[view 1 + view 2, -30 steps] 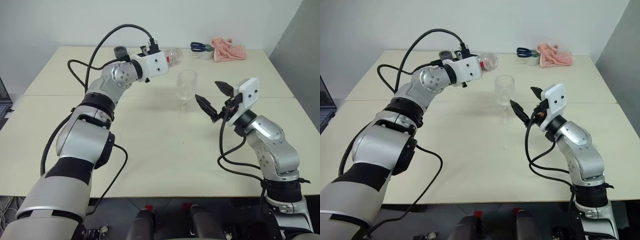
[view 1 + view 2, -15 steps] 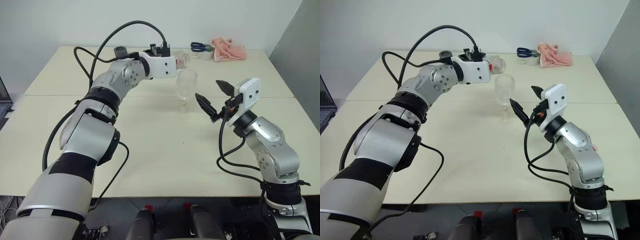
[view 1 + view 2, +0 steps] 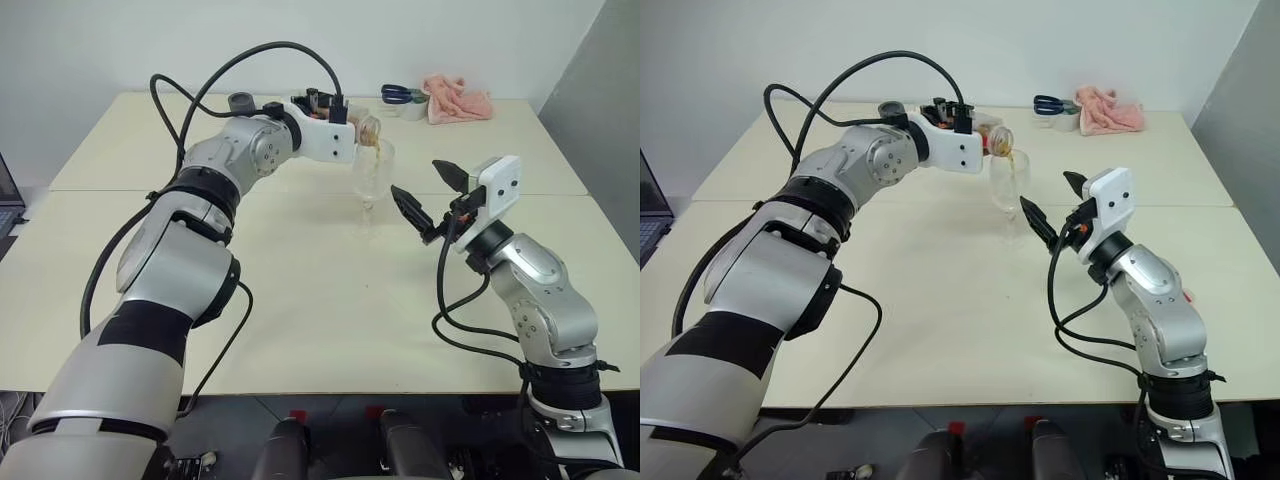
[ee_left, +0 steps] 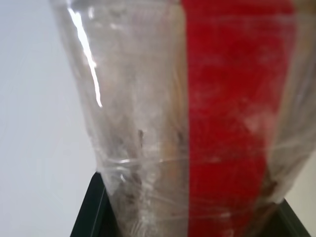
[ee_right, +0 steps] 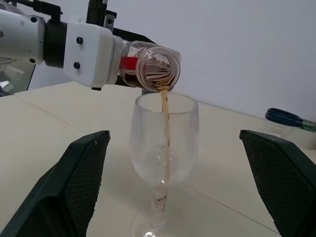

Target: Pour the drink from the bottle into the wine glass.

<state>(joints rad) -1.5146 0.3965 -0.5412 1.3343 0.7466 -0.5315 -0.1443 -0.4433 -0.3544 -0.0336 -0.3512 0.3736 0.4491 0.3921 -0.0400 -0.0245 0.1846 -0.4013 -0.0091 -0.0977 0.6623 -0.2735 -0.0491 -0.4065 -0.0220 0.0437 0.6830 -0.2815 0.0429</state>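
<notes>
Pouring under way: left gripper (image 5: 106, 47) clamped on the bottle (image 5: 150, 66), long axis near level, mouth just above the wine glass (image 5: 165, 148) rim. Amber drink (image 5: 166, 128) streams into the bowl. Right gripper (image 3: 425, 195), fingers apart and empty, waits beside the glass.

Wine glass (image 3: 371, 178) on table (image 3: 300, 290), centre. Bottle (image 5: 148, 69) tipped above glass rim, from left. Scissors (image 3: 401, 94) and cloth (image 3: 456, 99) behind, far edge, right.
</notes>
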